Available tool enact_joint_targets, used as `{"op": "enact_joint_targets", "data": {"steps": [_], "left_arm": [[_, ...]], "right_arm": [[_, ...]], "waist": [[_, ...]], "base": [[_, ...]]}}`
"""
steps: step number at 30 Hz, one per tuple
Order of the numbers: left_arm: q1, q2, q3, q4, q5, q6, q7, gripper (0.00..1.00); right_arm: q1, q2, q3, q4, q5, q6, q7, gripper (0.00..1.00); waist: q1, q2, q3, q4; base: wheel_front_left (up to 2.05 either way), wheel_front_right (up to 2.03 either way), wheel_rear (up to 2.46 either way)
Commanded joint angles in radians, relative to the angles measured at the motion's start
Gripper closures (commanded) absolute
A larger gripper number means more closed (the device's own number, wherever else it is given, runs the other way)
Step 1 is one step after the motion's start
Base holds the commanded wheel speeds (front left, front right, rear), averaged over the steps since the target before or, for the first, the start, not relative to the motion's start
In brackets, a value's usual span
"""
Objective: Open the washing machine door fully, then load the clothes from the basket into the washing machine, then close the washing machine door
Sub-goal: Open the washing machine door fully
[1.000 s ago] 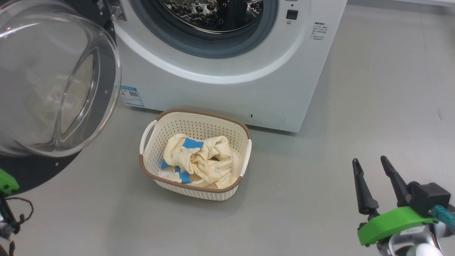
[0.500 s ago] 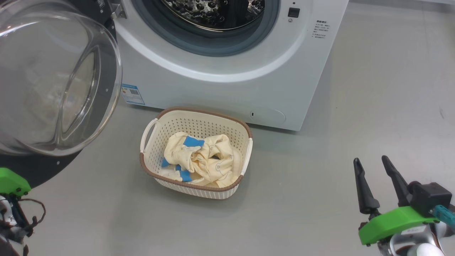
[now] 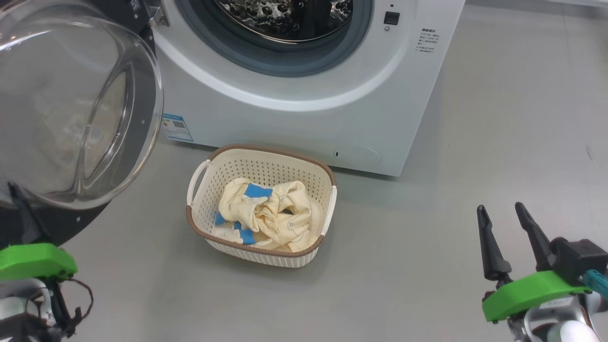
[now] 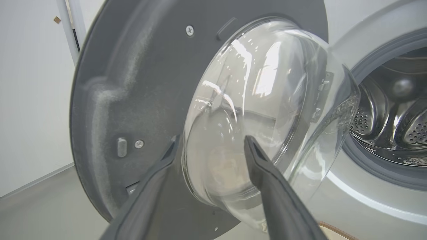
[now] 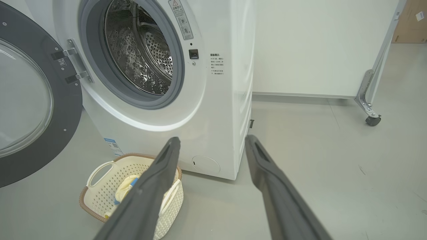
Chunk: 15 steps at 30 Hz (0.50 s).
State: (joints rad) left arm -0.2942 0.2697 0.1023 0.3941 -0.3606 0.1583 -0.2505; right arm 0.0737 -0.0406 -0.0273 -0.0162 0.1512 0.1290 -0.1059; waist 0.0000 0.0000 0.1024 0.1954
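The washing machine (image 3: pixel 285 123) stands at the top of the head view, its steel drum (image 3: pixel 285 19) exposed. Its door (image 3: pixel 142 118) hangs open at the left, glass bowl facing me. On the floor in front sits the basket (image 3: pixel 266 149) holding the cream and blue clothes (image 3: pixel 266 213). My left gripper (image 4: pixel 211 143) is open at the lower left, close to the door's (image 4: pixel 133 83) inner side, with nothing between its fingers. My right gripper (image 3: pixel 499 207) is open and empty at the lower right, well away from the basket (image 5: pixel 100 173).
Bare grey floor (image 3: pixel 427 266) lies between the basket and my right gripper. In the right wrist view a white panel on a castor (image 5: pixel 372 120) stands to the right of the machine (image 5: pixel 217 116). A cardboard box (image 5: pixel 410 23) shows behind it.
My left gripper has come rightward into the lower left corner and its jaws have opened. The right gripper has shifted only slightly. Basket and clothes lie as before.
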Motion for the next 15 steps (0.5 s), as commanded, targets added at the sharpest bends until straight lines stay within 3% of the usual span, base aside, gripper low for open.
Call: {"op": "enact_joint_targets", "data": {"steps": [1,15], "left_arm": [[-0.002,0.034,0.026,-0.063,0.013,0.001,-0.007,0.00],[0.144,-0.015,-0.091,-0.332,0.045,-0.011,0.062,0.00]], "right_arm": [[-0.043,-0.010,0.017,-0.033,0.001,0.002,-0.007,0.00],[-0.047,-0.010,0.005,-0.041,-0.007,0.002,-0.014,0.00]], "waist": [[0.0000,0.0000,-0.006,-0.003],[0.0000,0.0000,-0.010,-0.048]], "base": [[0.00,0.00,0.00],[0.00,0.00,0.00]]}}
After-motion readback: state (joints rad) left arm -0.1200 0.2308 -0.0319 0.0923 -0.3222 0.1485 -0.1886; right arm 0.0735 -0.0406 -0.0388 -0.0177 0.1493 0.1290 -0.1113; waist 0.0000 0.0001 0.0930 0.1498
